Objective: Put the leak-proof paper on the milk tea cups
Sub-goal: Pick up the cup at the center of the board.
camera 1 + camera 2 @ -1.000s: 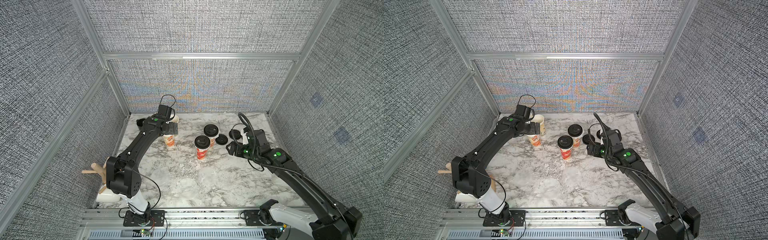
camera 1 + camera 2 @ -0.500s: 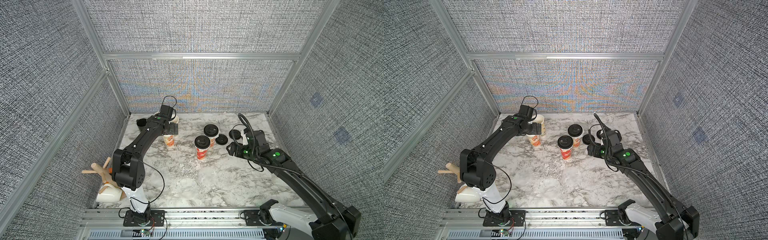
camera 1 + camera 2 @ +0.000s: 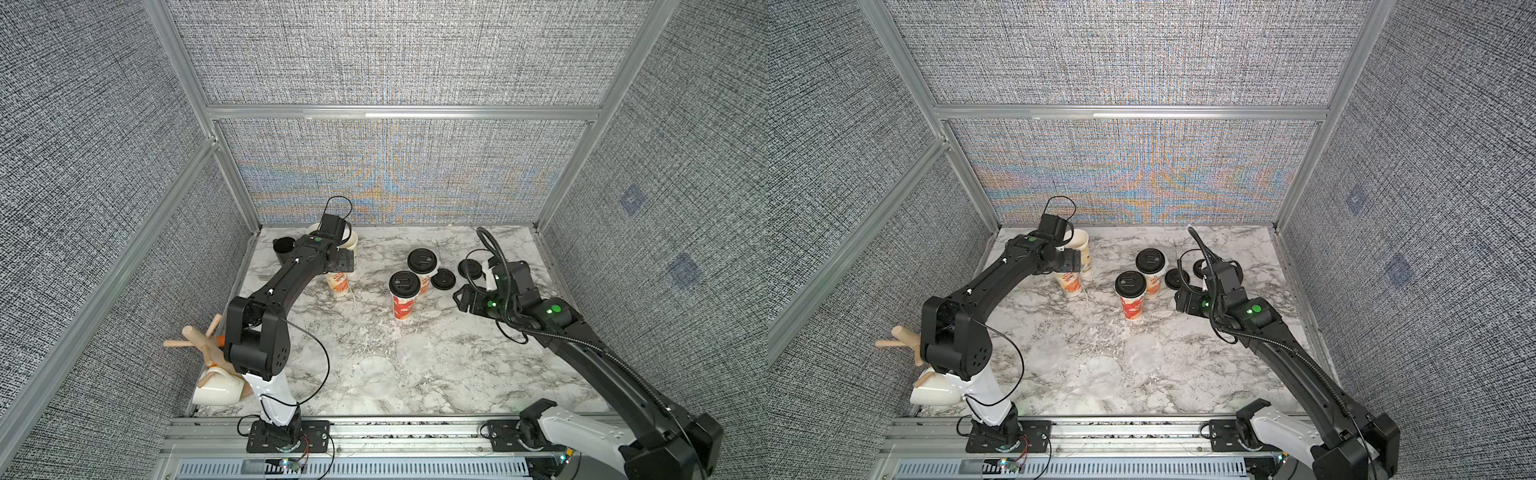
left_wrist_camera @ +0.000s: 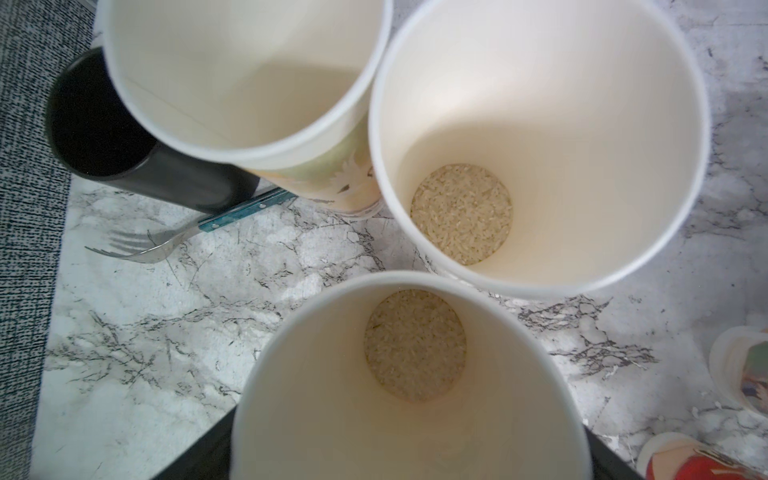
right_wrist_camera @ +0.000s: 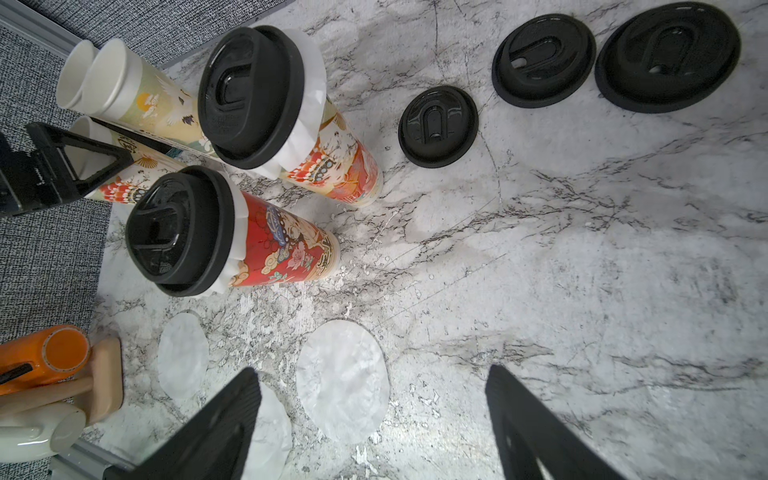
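**Leak-proof paper and milk tea cups: stock on the marble table**

Leak-proof paper (image 5: 343, 380): three loose round sheets. They lie flat and near one another on the front part of the marble table (image 3: 498, 374). White frills of the same paper also show under the lids of two cups.

Milk tea cups: five, all upright.
- Two lidded cups (image 3: 404, 297) stand just beside each other mid-table.
- Three open cups (image 4: 540, 145) cluster at the rear left. Two show rice grains at the bottom.

Black lids: five. Two sit on cups and three loose lids (image 5: 543, 60) lie at the rear right.

Left gripper (image 3: 341, 268): the arm is stretched to the rear left with the wrist turned down over the open cups. The jaws are spread wide either side of the nearest rim; contact is not discernible.

Right gripper (image 5: 370, 370): the arm reaches inward, raised well above the table, beside the loose lids. The jaws are wide apart and empty.

Black mug (image 4: 104, 137): one, against the open cups.

Fork (image 4: 166, 241): one, beside the mug.
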`<state>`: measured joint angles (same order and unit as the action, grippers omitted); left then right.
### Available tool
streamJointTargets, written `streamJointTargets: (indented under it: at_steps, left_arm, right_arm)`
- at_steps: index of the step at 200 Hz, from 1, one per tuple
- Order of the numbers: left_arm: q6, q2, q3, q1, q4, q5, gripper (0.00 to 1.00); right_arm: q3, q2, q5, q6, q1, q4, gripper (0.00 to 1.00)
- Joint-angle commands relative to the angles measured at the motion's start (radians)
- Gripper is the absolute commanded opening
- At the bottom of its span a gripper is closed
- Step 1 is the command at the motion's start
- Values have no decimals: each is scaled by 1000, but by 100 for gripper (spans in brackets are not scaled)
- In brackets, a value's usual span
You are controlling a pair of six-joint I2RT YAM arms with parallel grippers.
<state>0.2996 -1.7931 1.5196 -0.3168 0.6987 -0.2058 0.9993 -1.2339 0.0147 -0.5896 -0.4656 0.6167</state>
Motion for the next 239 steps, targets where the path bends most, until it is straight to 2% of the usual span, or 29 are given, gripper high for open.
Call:
streamJointTargets:
  at_steps: [1,47,63,79,97,136,172,239]
  left_arm:
    - [2,3,-3,2,-35,-21,96]
    - [2,1,-9,2,-54,-10,96]
    - [2,4,-14,3,-59,0,91]
    - [4,11,-22,3,-66,12,81]
    - [9,17,-29,2,-69,17,78]
    - [13,43,-30,2,-46,26,78]
    - [12,96,-1,2,55,48,78]
    - [-23,279,-22,-6,246,167,78]
  right_arm:
    - [3,6,-5,-8,-1,-11,87]
    - [5,19,-5,-8,-1,-1,87]
    - [3,20,-5,-10,-1,0,87]
    - [1,23,-2,-9,-1,-1,87]
    - [1,27,-1,-11,-1,-1,87]
    - [-1,37,1,-12,-1,1,87]
    - [-6,41,4,-12,-2,-3,87]
    - [-9,38,15,-9,-3,-17,87]
